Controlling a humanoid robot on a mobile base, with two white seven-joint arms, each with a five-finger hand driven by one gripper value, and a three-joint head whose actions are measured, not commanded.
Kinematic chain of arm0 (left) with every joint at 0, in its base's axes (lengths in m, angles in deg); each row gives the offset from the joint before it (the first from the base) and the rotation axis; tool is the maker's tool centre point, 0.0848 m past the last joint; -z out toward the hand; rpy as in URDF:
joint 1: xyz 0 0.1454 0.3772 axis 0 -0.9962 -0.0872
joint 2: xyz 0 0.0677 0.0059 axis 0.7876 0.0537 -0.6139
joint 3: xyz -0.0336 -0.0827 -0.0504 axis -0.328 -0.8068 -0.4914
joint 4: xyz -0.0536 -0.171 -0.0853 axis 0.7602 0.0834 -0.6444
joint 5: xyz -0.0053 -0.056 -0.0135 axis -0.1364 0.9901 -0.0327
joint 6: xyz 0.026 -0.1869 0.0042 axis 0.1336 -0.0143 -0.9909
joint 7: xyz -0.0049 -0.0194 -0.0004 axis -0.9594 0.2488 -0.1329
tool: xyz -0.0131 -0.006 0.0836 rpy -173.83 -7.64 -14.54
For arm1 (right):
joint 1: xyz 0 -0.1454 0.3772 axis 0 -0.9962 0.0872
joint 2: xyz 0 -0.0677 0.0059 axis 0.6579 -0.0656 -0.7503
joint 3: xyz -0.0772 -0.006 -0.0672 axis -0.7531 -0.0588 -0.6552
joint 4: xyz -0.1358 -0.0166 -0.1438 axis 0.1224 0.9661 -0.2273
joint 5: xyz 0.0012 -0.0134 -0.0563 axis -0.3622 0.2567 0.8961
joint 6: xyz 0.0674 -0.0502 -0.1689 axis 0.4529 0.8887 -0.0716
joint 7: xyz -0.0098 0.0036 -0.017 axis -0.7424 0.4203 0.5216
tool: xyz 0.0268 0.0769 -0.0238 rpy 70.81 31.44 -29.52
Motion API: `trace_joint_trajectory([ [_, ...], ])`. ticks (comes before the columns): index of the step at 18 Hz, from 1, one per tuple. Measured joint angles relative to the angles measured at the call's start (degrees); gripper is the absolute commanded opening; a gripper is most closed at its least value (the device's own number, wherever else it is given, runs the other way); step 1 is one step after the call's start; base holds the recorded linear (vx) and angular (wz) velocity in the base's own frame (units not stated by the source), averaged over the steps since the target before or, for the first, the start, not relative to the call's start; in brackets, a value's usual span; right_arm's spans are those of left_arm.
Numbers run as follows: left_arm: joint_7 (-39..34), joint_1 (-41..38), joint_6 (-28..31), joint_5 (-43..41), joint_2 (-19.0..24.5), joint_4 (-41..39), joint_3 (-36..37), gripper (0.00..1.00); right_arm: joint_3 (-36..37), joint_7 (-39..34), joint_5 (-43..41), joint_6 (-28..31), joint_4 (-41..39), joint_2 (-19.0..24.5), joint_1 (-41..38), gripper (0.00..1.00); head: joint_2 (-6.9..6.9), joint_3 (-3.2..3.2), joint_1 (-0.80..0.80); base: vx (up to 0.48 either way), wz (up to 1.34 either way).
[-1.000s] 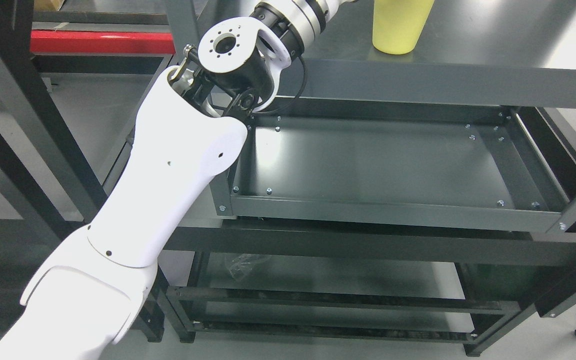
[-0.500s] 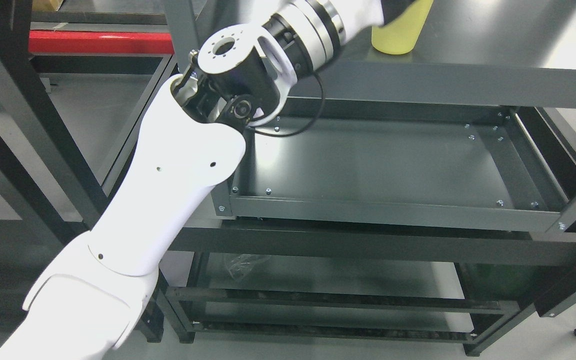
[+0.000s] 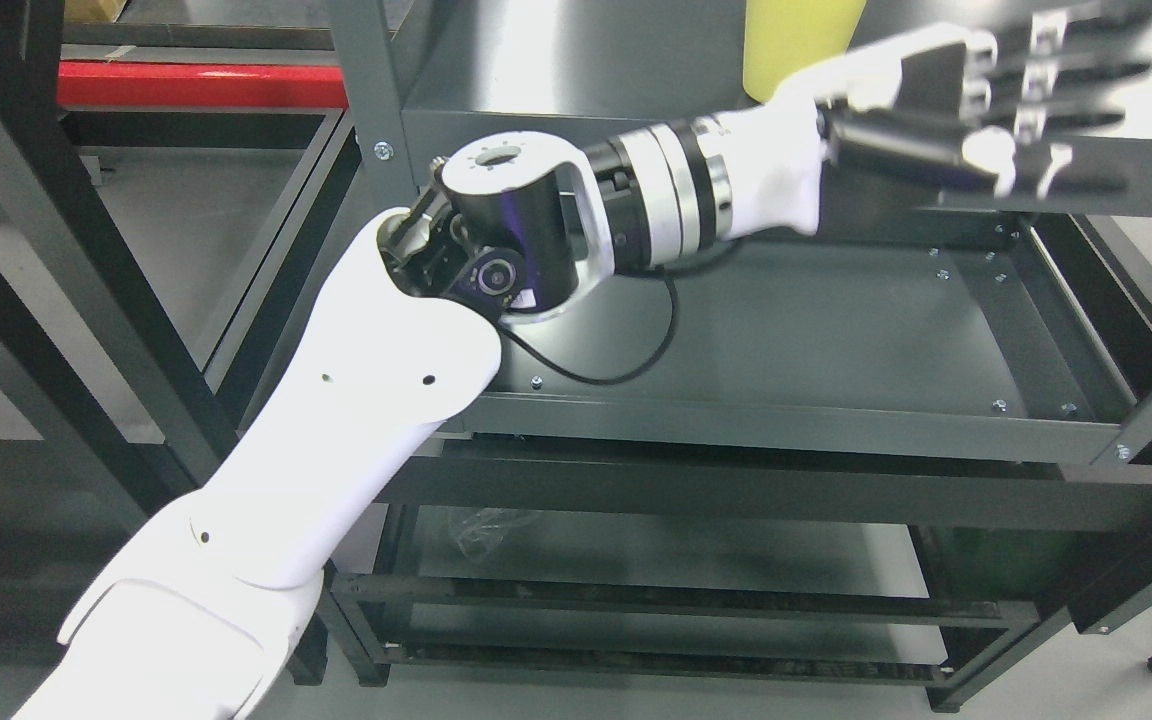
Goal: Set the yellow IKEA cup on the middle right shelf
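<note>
Yellow cup [image 3: 798,45] stands on the upper shelf [image 3: 576,60] at the top edge of the head view, right of centre. Only its lower part shows; the rest is cut off by the frame. Long axis is vertical, narrower end down on the shelf surface. Can't tell which end is the rim from what's visible.

Left hand [image 3: 976,110] is just right of the cup, at the front edge of that upper shelf. Fingers [image 3: 1086,75] extended and spread, pointing to the picture's right, holding nothing. Motion blur on the hand. White palm edge overlaps the cup's lower right side in the picture; can't tell if it actually touches.

Left forearm [image 3: 696,190] runs roughly horizontal from the elbow joint [image 3: 511,225] toward the hand, crossing in front of the shelf edge. Upper arm [image 3: 316,460] comes up from the lower left. A black cable [image 3: 626,370] loops below the elbow.

Middle shelf tray [image 3: 786,425] sits below the arm, dark grey with a raised lip and bolts at the corners. Bottom shelf [image 3: 636,560] lower down has a crumpled clear plastic piece [image 3: 481,525] on it. Red beam [image 3: 201,85] at upper left behind the rack.
</note>
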Motion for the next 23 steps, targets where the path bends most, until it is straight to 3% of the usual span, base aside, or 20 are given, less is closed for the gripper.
trace_joint_trajectory([
  [5, 0.49, -3.22, 7.61, 1.43, 0.00, -1.42, 2.05, 0.99, 0.00, 0.00, 0.00, 0.00, 0.00, 0.00, 0.00, 1.00, 0.00, 0.00, 0.00, 0.000, 0.00],
  [12, 0.64, -10.93, 9.84, -2.72, 0.00, -1.76, 5.32, 0.99, 0.00, 0.00, 0.00, 0.00, 0.00, 0.00, 0.00, 0.99, 0.00, 0.00, 0.00, 0.000, 0.00],
  [14, 0.63, -13.70, 6.69, -8.30, 0.00, -1.26, 5.49, 0.99, 0.00, 0.00, 0.00, 0.00, 0.00, 0.00, 0.00, 0.99, 0.00, 0.00, 0.00, 0.000, 0.00],
  [20, 0.12, -23.90, -14.90, -32.10, 0.00, 1.55, 2.79, 0.99, 0.00, 0.00, 0.00, 0.00, 0.00, 0.00, 0.00, 0.99, 0.00, 0.00, 0.00, 0.000, 0.00],
  [23, -1.82, -28.32, -21.39, -43.17, 0.00, 2.56, -0.02, 0.99, 0.00, 0.00, 0.00, 0.00, 0.00, 0.00, 0.00, 0.99, 0.00, 0.00, 0.00, 0.000, 0.00],
])
